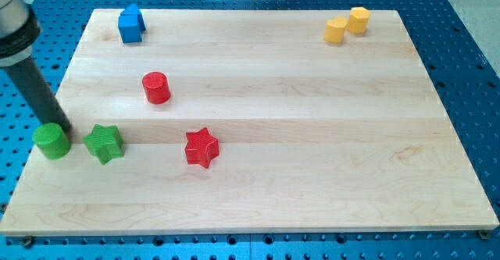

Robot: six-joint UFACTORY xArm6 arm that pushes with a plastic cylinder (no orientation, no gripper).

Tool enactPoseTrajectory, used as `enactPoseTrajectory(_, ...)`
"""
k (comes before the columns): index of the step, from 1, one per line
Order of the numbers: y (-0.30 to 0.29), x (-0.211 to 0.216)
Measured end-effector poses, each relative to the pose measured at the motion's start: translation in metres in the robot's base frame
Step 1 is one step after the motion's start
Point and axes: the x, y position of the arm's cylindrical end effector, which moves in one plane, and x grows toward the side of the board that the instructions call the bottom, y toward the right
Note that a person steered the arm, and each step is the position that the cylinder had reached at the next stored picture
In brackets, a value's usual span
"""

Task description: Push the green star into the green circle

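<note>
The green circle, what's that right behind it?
Behind the green circle stands my dark rod. My tip comes down at the circle's upper right edge, between it and the green star. Whether the tip touches the circle cannot be told.

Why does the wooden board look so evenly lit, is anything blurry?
Camera view: soft, even light; the light wooden board shows no glare, blocks like the red star block cast only faint shadows. Everything is sharp except my moving rod and its tip between the green cylinder block and green star block.

Dark rod slanting down from the view's upper left, my tip [66,127] on the board
</note>
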Motion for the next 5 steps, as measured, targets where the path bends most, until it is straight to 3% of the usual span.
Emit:
enactPoseTrajectory(1, 0.027, 0.048)
enactPoseTrajectory(3, 0.064, -0.030)
enactPoseTrajectory(4, 0.105, -0.009)
enactPoseTrajectory(5, 0.085, 0.029)
